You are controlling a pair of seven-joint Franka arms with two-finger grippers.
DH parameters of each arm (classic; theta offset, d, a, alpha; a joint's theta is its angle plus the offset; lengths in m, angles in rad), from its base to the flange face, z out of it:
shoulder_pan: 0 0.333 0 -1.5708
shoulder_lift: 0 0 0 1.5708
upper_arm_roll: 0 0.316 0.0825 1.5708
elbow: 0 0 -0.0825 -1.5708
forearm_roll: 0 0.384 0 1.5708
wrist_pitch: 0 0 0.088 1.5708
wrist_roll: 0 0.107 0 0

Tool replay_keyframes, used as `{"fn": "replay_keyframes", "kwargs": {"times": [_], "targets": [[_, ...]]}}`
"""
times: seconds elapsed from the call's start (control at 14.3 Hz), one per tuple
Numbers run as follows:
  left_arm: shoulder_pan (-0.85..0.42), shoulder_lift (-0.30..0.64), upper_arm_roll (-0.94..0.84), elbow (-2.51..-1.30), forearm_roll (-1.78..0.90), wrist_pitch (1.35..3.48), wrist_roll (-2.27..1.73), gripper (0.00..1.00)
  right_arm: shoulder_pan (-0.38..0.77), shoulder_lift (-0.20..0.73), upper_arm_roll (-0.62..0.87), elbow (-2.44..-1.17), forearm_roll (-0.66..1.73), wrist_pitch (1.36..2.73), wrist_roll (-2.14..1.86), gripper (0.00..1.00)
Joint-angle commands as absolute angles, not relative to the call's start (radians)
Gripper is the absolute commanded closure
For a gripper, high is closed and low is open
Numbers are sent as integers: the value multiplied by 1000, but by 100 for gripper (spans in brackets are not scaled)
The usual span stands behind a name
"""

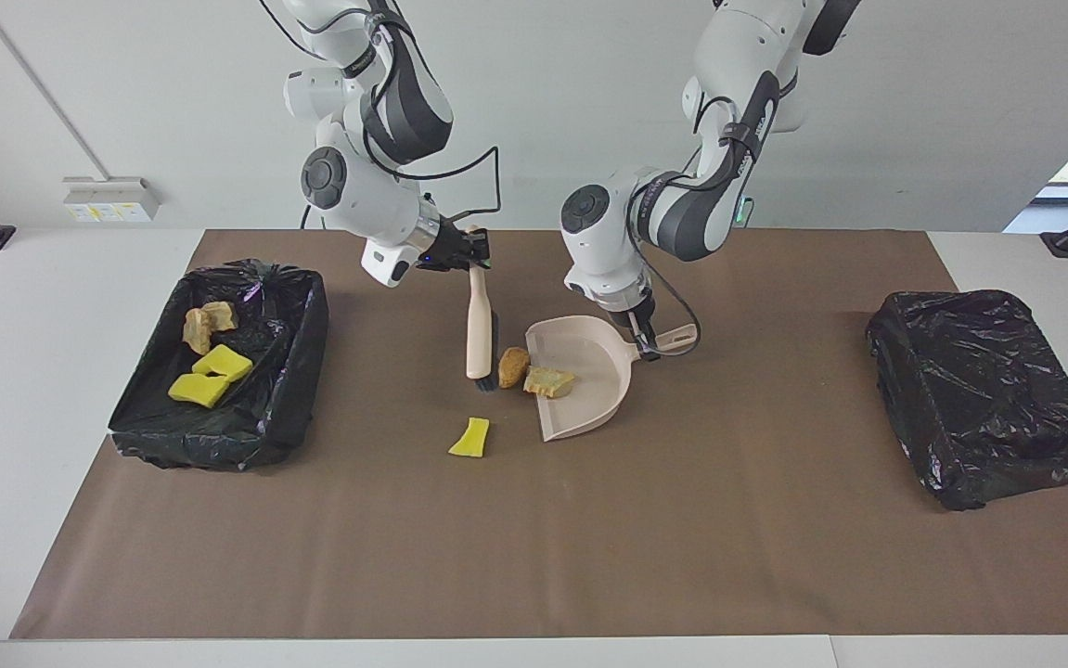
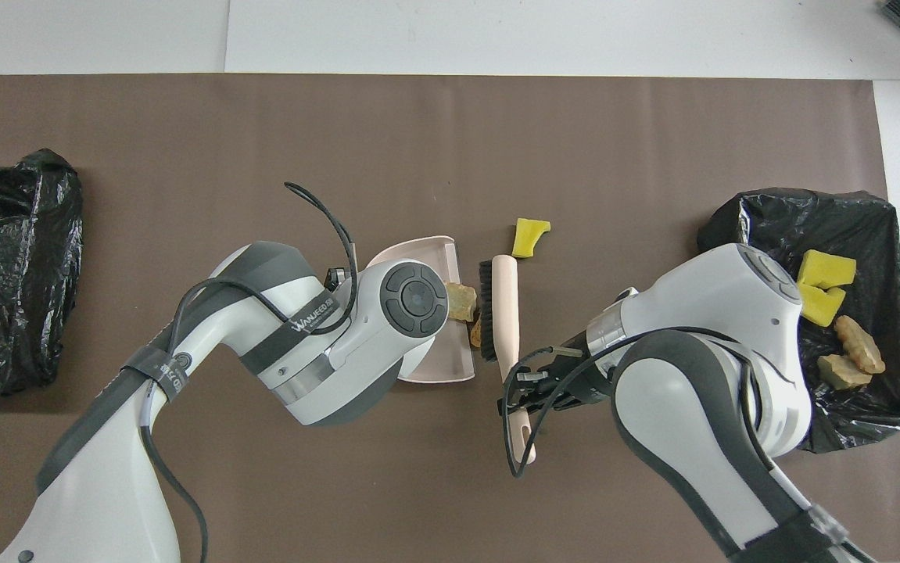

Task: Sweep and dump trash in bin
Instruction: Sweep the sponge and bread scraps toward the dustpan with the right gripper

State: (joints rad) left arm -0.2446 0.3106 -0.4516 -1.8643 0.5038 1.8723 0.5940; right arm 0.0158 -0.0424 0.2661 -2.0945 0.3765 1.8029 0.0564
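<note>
My right gripper (image 1: 467,250) is shut on the handle of the beige brush (image 1: 478,325), whose bristles are above the mat near a brown lump (image 1: 513,366) at the dustpan's mouth. My left gripper (image 1: 642,340) is shut on the handle of the pale pink dustpan (image 1: 589,408), which lies on the mat with a tan lump (image 1: 549,380) in it. A yellow sponge piece (image 1: 470,438) lies on the mat, farther from the robots than the brush. In the overhead view I see the brush (image 2: 506,305), the dustpan (image 2: 418,254) and the sponge (image 2: 529,236); the left gripper is hidden under its arm.
A black-lined bin (image 1: 306,353) at the right arm's end holds two yellow sponges (image 1: 209,376) and two tan lumps (image 1: 204,325). A second black-lined bin (image 1: 979,390) stands at the left arm's end. A brown mat (image 1: 589,557) covers the table.
</note>
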Motion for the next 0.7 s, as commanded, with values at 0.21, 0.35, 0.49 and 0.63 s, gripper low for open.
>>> {"fn": "replay_keyframes", "kwargs": {"times": [0.21, 0.35, 0.49, 0.63], "targets": [[-250, 288, -446, -1893, 520, 1844, 528, 100, 81, 83, 284, -2089, 78, 1859, 1, 100], [-250, 288, -446, -1893, 518, 1842, 526, 100, 147, 100, 284, -2105, 171, 1881, 24, 100], [-249, 288, -446, -1896, 518, 1853, 499, 100, 150, 116, 284, -2118, 315, 1891, 17, 100], [-249, 288, -446, -1898, 518, 1853, 492, 100, 191, 123, 284, -2123, 449, 1927, 25, 100]]}}
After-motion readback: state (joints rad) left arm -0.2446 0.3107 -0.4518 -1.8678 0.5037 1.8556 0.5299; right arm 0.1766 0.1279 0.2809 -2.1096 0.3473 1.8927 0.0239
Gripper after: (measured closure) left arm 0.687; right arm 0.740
